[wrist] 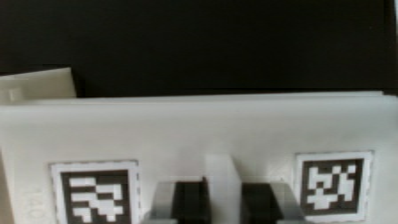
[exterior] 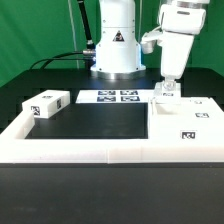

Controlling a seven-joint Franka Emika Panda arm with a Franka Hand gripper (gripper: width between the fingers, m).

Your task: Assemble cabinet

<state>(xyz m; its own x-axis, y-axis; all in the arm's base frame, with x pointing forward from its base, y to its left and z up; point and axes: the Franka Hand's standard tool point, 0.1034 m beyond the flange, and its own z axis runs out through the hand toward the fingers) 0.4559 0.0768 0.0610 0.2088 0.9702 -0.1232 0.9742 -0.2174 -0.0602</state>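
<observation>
The cabinet's large white body (exterior: 190, 122) lies at the exterior view's right, with tag markers on its top and front. A small white cabinet part (exterior: 166, 96) stands on its far left corner. My gripper (exterior: 170, 84) comes straight down onto this part. In the wrist view the part is a broad white panel (wrist: 214, 125) with two tags at its near edge. My gripper (wrist: 226, 203) has its dark fingers (wrist: 187, 203) on either side of a thin white ridge of the part, shut on it. Another white cabinet block (exterior: 47, 103) lies at the exterior view's left.
The marker board (exterior: 108, 97) lies in front of the robot's base (exterior: 116, 45). A long low white border rail (exterior: 90, 150) runs along the front and up the left side. A black mat (exterior: 95, 122) covers the middle.
</observation>
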